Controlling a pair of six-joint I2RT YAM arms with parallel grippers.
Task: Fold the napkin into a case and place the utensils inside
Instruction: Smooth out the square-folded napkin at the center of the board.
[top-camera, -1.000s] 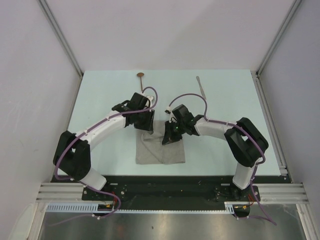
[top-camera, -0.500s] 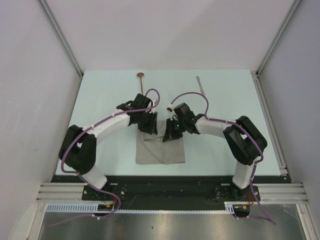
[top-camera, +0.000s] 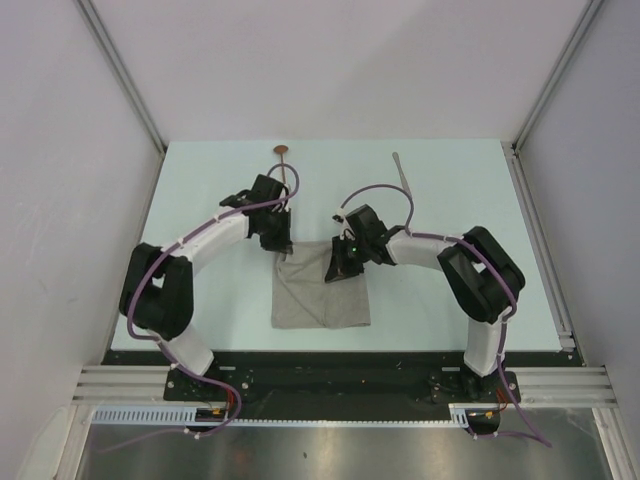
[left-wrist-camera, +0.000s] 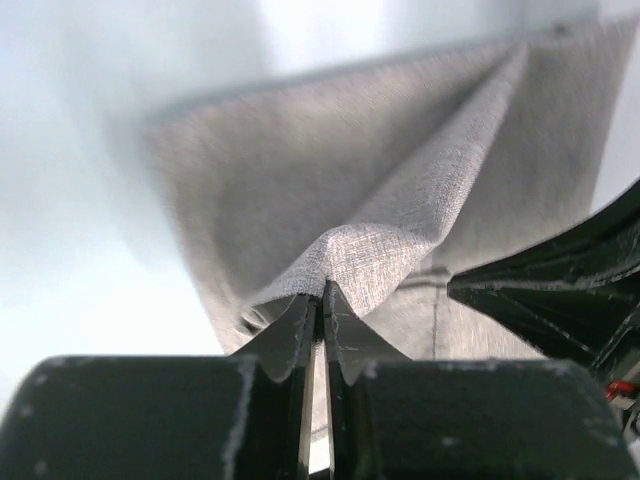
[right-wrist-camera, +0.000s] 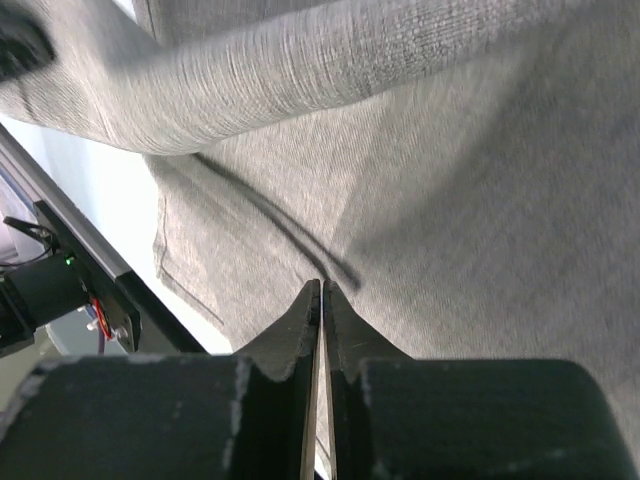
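Observation:
The grey-beige napkin (top-camera: 322, 298) lies on the table in front of the arm bases. My left gripper (top-camera: 284, 246) is at its far left corner, shut on a pinch of cloth (left-wrist-camera: 322, 292) that rises into a ridge across the napkin (left-wrist-camera: 420, 190). My right gripper (top-camera: 337, 272) is over the middle of the napkin, its jaws shut (right-wrist-camera: 321, 290) with the tips in the cloth (right-wrist-camera: 460, 200); a dark crease runs up to them. The copper-bowled spoon (top-camera: 283, 153) and the silver knife (top-camera: 402, 173) lie apart on the far side of the table, beyond both grippers.
The pale table (top-camera: 200, 190) ends at grey walls on three sides, with a metal rail (top-camera: 540, 240) along its right edge. The black base plate (top-camera: 320, 372) borders the table's near edge. The right gripper's black body (left-wrist-camera: 560, 295) is close beside the left one.
My left gripper shifted left and away to the napkin's far left corner and shut on it. The right gripper has barely moved and stays shut.

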